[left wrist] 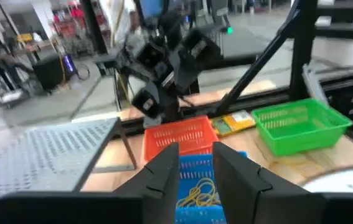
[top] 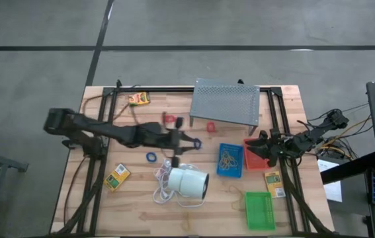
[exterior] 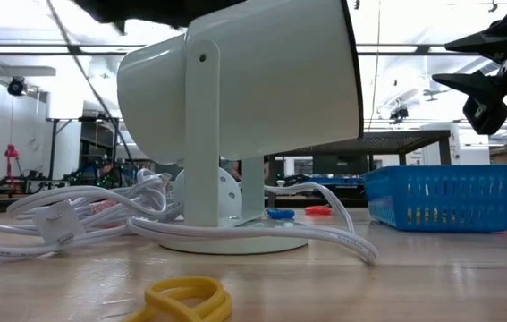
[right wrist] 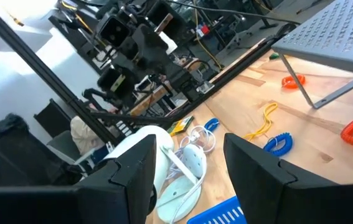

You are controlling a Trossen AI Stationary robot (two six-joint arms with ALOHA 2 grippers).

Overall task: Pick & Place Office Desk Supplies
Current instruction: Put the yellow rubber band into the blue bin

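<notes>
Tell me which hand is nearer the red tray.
Right. The right hand hangs open at the red tray, over its edge nearest the stand. The left hand is well off to the tray's left, past the blue tray, holding nothing visible.

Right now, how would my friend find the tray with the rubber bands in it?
Find the big white cylinder in the middle of the table. Just to its right lies the blue tray, with tan rubber bands piled inside. The red tray beside it and the green tray nearer the front edge hold nothing.
</notes>
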